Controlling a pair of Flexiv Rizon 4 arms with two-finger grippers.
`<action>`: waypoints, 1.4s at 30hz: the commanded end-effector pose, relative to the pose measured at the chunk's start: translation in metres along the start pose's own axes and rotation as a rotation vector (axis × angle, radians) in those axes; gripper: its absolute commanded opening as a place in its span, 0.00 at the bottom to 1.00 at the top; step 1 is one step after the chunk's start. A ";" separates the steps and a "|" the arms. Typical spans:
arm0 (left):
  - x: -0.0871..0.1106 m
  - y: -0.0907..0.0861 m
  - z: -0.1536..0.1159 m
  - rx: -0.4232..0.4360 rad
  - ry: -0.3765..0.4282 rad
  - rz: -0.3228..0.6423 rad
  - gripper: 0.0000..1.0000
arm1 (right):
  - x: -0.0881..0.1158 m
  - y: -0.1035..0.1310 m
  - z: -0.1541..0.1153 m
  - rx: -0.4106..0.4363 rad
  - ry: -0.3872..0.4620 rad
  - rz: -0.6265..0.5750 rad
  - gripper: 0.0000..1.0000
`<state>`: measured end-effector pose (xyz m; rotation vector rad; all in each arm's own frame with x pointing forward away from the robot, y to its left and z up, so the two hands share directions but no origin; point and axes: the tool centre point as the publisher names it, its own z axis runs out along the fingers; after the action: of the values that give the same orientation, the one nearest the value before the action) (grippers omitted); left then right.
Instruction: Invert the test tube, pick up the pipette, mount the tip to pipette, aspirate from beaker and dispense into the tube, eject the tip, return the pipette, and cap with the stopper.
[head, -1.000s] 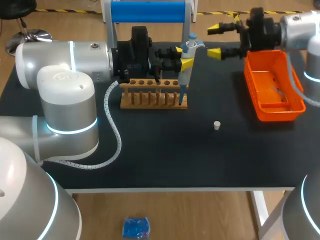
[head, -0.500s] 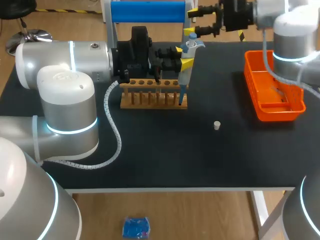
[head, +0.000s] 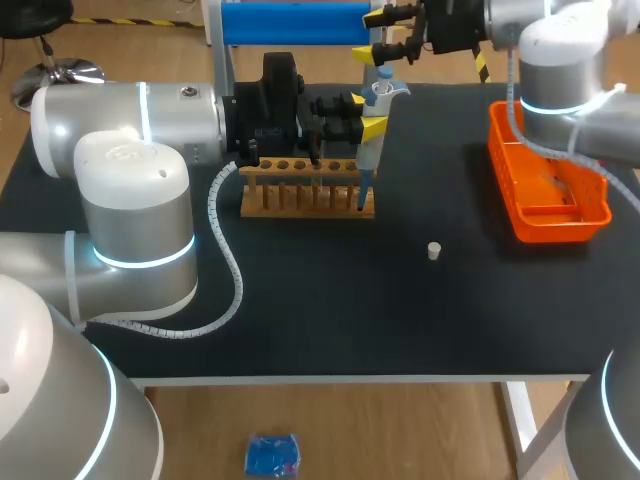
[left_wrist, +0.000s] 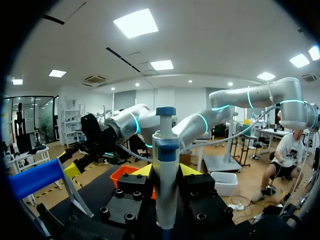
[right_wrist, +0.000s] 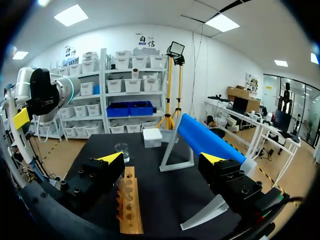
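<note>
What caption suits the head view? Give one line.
Left gripper holds the pipette at the rack; right gripper hangs open by the blue stand.

This is a laboratory, I think one for robot work. At the black table (head: 330, 310) I see a wooden test-tube rack (head: 307, 192), a pipette (head: 372, 130), a glass beaker (right_wrist: 121, 149) and an orange tray (head: 498, 150), with my left arm (head: 130, 170) and my right arm (head: 560, 60) above it.

Wood rack (head: 300, 205), plastic pipette (head: 367, 155), matt blk table (head: 300, 300)
</note>
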<state>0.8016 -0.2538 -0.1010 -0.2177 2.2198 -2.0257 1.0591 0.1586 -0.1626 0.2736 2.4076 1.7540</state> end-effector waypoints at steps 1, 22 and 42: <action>0.001 0.000 0.001 0.002 -0.003 0.000 0.00 | 0.000 0.000 0.000 0.002 0.001 0.001 1.00; 0.001 0.000 0.001 0.002 -0.003 0.000 0.00 | 0.000 0.000 0.000 0.002 0.001 0.001 1.00; -0.123 0.018 -0.125 -0.118 -0.079 -0.013 0.00 | 0.000 0.000 0.000 0.002 0.001 0.001 1.00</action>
<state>0.8961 -0.1447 -0.1124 -0.3959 2.2274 -1.8100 1.0589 0.1590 -0.1631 0.2738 2.4045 1.7558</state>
